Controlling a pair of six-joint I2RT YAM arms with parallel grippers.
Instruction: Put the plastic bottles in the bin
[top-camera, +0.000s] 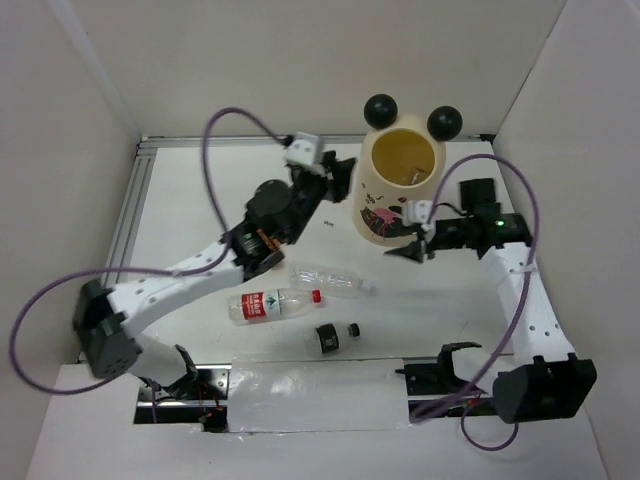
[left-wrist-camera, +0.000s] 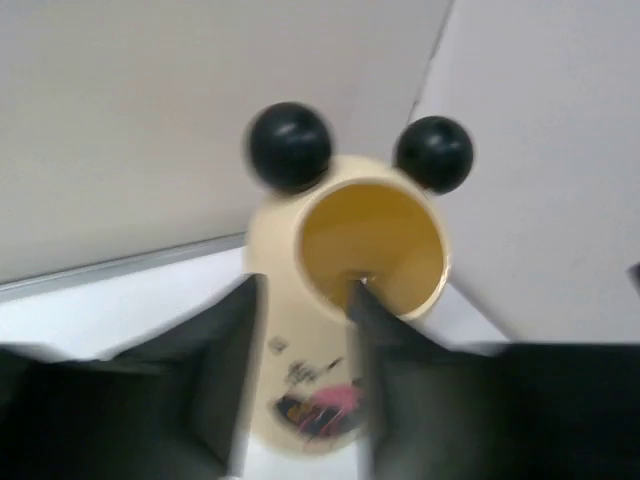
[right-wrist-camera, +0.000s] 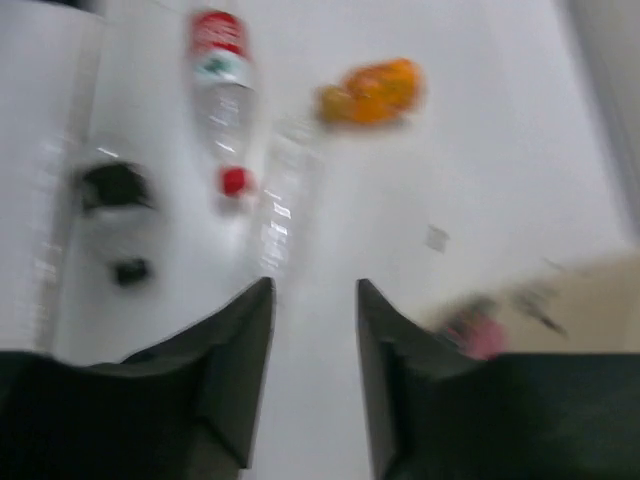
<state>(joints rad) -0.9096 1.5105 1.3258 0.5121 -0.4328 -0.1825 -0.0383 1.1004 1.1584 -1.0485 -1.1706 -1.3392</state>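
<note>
The cream bin (top-camera: 398, 190) with two black ball ears stands at the back; something pale lies inside it. My left gripper (top-camera: 342, 178) is open and empty, just left of the bin's rim; the left wrist view shows the bin (left-wrist-camera: 360, 250) between its fingers (left-wrist-camera: 235, 340). My right gripper (top-camera: 410, 250) is open and empty, well above the table in front of the bin. On the table lie a clear bottle (top-camera: 330, 280), a red-label bottle (top-camera: 272, 303) and a short black-label bottle (top-camera: 335, 338). The right wrist view shows them blurred, with an orange bottle (right-wrist-camera: 370, 92) beyond.
White walls close in the back and both sides. An aluminium rail (top-camera: 135, 200) runs along the left edge. A clear plastic sheet (top-camera: 310, 395) covers the near edge between the arm bases. A small dark speck (top-camera: 328, 224) lies left of the bin.
</note>
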